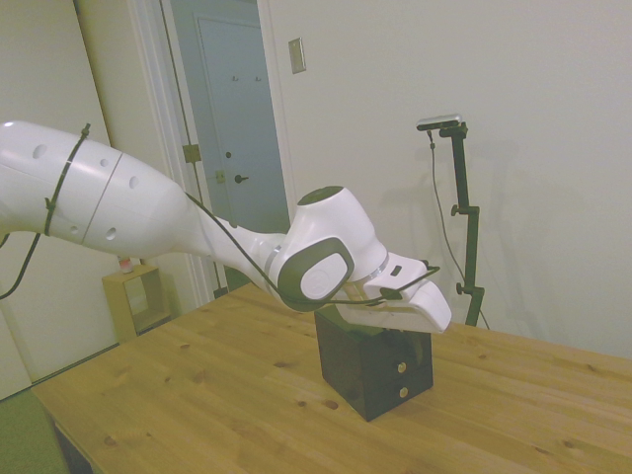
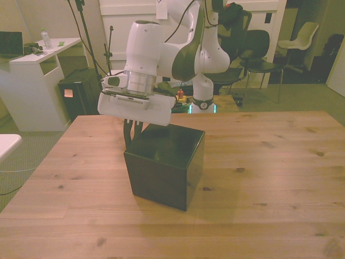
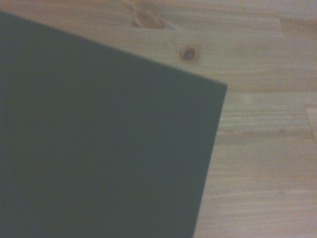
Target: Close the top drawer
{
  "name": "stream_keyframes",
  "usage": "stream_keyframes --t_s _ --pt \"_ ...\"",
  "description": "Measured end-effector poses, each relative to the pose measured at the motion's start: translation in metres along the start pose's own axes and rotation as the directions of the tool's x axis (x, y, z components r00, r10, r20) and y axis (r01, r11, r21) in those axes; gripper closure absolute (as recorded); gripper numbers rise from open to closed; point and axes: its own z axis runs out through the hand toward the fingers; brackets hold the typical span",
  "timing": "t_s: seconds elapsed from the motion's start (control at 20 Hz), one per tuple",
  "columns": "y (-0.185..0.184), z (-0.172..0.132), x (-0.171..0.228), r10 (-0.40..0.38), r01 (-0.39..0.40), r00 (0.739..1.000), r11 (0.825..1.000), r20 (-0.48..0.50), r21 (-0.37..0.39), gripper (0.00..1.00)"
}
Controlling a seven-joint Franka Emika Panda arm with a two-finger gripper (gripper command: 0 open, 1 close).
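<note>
top drawer sits at the top of the black cabinet (image 2: 164, 164) mid-desk (image 2: 269, 178); its front is hidden by my wrist in the side view. end effector (image 2: 132, 128) hangs by the cabinet's far side; i cannot tell its fingers' state. two lower knobs (image 1: 402, 379) show.

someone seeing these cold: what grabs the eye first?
First the big white Franka arm, its wrist hanging low over the small black cube cabinet near the middle of the wooden table. In the front view its dark fingers reach down behind the cabinet's far top edge. In the side view two small round brass knobs show on the cabinet's front; the wrist hides the top drawer. The wrist view shows only the flat black top and wood.
</note>
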Motion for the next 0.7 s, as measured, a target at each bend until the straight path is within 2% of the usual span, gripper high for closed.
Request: stream_keyframes --t_s 0.25,0.45,0.5,0.6,0.7 --pt "0.027 -0.024 -0.03 0.041 -0.041 0.999 0.999 0.011 -0.017 1.0" --pt "0.028 -0.06 -0.086 0.035 -0.035 0.995 0.999 0.089 -0.002 1.0" --pt "0.022 -0.072 -0.107 0.016 -0.017 0.993 1.0 0.12 0.003 0.0" --pt "0.005 -0.098 -0.15 -0.023 0.018 0.981 0.999 0.19 0.029 0.0" --pt "-0.01 -0.128 -0.191 -0.067 0.052 0.958 0.997 0.28 0.062 0.0"
